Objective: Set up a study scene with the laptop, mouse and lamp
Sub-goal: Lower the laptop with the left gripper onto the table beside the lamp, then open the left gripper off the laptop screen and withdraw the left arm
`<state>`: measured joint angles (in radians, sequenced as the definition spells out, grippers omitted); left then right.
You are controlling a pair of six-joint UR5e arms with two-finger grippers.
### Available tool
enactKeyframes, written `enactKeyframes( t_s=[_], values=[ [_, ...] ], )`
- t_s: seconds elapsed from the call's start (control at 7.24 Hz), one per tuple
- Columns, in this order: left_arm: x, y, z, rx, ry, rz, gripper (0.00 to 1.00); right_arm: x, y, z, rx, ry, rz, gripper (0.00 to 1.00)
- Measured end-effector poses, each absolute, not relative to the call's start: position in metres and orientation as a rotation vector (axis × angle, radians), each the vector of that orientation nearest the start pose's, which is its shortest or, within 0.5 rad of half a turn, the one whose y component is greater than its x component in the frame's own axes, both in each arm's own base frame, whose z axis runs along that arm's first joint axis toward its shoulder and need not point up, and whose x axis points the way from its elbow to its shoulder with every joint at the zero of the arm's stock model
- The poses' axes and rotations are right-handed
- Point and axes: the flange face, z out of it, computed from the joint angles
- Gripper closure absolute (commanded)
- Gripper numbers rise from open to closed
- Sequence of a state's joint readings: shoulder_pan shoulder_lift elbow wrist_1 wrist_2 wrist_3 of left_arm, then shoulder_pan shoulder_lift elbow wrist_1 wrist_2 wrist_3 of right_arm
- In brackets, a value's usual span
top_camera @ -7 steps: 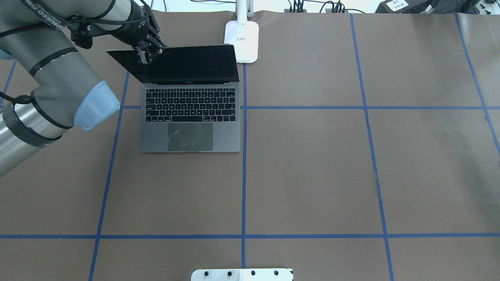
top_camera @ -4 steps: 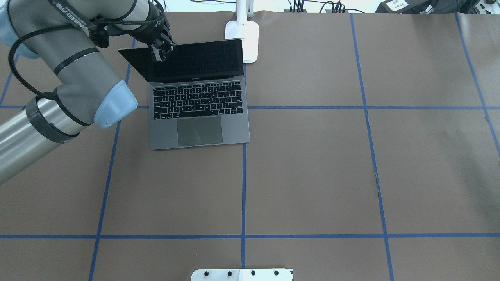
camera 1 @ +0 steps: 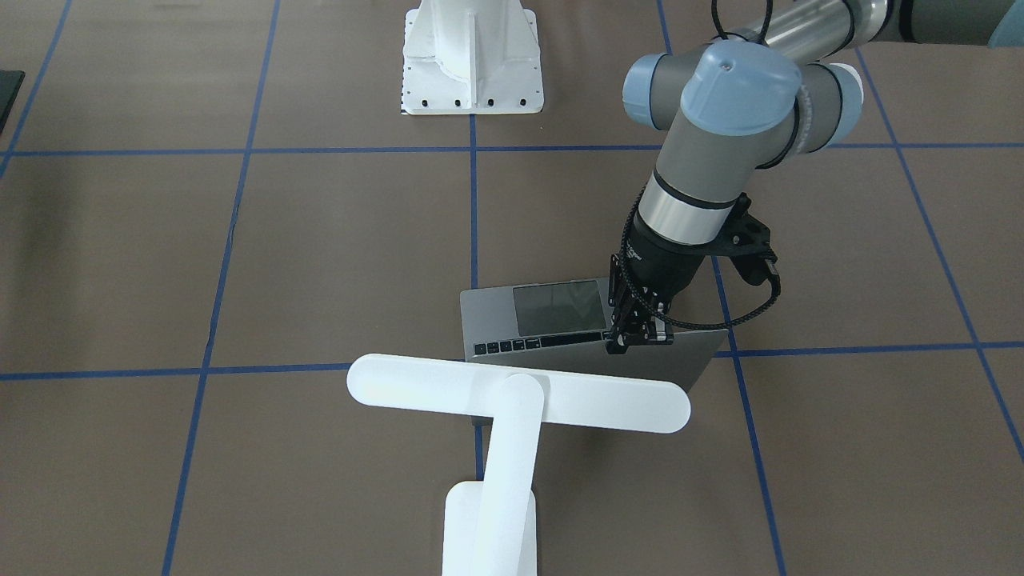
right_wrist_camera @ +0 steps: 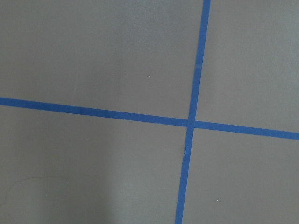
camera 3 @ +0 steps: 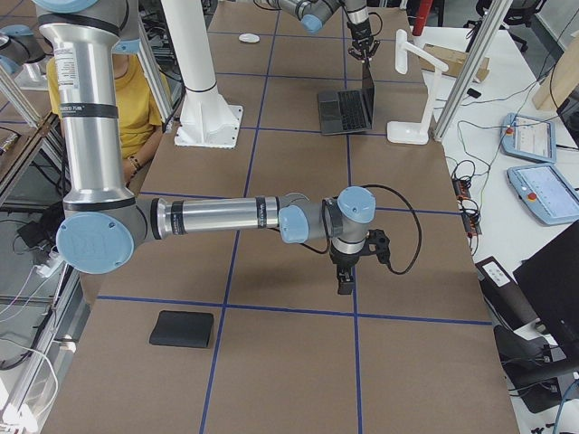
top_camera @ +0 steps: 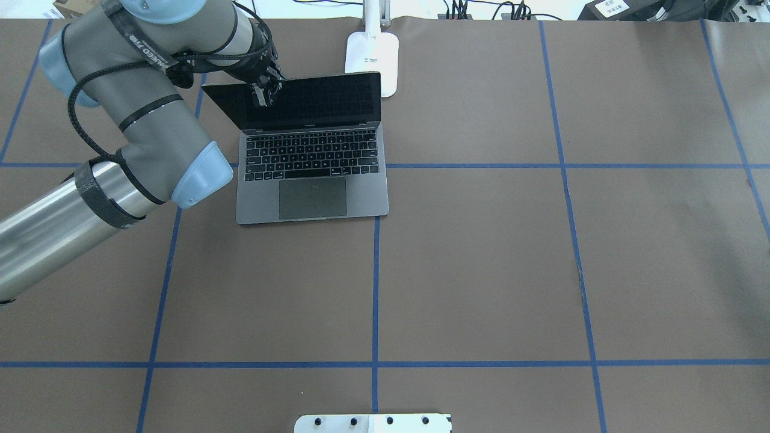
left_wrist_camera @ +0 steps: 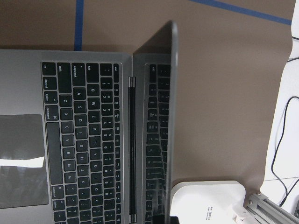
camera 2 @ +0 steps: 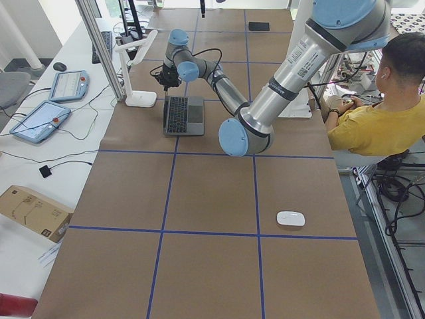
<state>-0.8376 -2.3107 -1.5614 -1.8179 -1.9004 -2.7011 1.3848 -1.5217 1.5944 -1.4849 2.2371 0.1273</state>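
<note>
The table (top_camera: 481,270) is covered with brown paper and divided into rectangles by blue tape lines (top_camera: 375,288).

- The laptop (top_camera: 313,186) rests on its base, lid open, near the edge opposite the robot, left of the table's middle.
- The lamp (top_camera: 373,57) stands on its base at that same edge, just behind the lid.
- The white pedestal (camera 1: 472,56) is bolted at the middle of the robot-side edge.
- The mouse (camera 2: 291,218) lies toward the left end, nearer the robot-side edge.
- A black pad (camera 3: 182,328) lies toward the right end, nearer the robot-side edge.

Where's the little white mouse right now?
In the exterior left view, the mouse sits alone on the table at the robot's left end, far from the laptop and lamp.
</note>
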Motion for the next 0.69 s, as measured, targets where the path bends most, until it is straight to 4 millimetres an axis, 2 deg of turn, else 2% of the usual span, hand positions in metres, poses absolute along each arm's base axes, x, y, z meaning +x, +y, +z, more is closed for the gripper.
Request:
enactKeyframes(
  t_s=[0.14, 0.28, 0.69],
  values=[
    [0.4089, -0.5928, 0.1856, -0.494, 1.041, -1.61, 0.79, -0.0264, -0.5271, 0.6202, 0.047, -0.68, -0.11, 0.0],
    [0.4127, -0.5904, 0.1869, -0.492, 1.041, -1.603, 0.01, -0.0266, -0.5271, 0.6203, 0.047, -0.68, -0.11, 0.0],
    [0.4121, -0.5883, 0.1852, -0.486, 1.05, -1.591, 0.0, -0.0274, -0.5278, 0.6193, 0.048, -0.681, -0.112, 0.0]
  ],
)
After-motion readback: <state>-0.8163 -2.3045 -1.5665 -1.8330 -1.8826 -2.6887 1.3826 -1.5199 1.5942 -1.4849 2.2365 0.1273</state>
